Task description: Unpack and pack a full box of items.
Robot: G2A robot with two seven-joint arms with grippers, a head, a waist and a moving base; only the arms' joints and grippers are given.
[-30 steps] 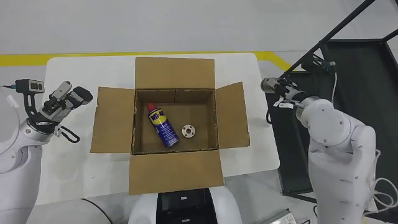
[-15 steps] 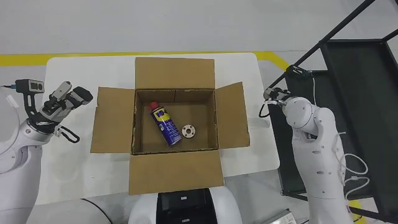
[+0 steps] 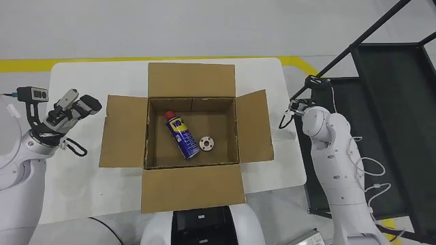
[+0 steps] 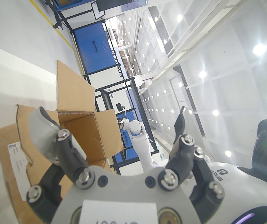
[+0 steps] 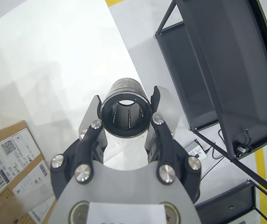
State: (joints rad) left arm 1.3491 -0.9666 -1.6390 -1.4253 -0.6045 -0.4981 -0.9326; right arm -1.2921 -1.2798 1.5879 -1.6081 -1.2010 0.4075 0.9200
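Note:
An open cardboard box [image 3: 192, 82] stands in the middle of the white table [image 3: 82, 170], flaps spread. Inside lie a blue and yellow spray can [image 3: 182, 135] with a red cap and a small round metal flange [image 3: 206, 142]. My right gripper [image 5: 127, 103] is shut on a dark cylindrical linear bearing [image 5: 126, 110], held over the table's right edge beside the box's right flap [image 3: 255, 126]. In the top view that arm's wrist [image 3: 300, 105] is right of the box. My left gripper [image 3: 68, 109] hangs open and empty left of the box, its fingers [image 4: 43, 123] pointing toward the box [image 4: 82, 127].
A black metal rack [image 3: 388, 102] stands close to the table's right side, its shelves [image 5: 217, 59] just past the held bearing. A yellow floor line [image 3: 82, 61] runs behind the table. Bare table surface lies left of the box and at the far corners.
The right arm has drawn in toward the table's right edge and turned, so its forearm now slants more, down to the right. The left arm and the flange have not moved, but the spray can has shifted slightly to the right in the box.

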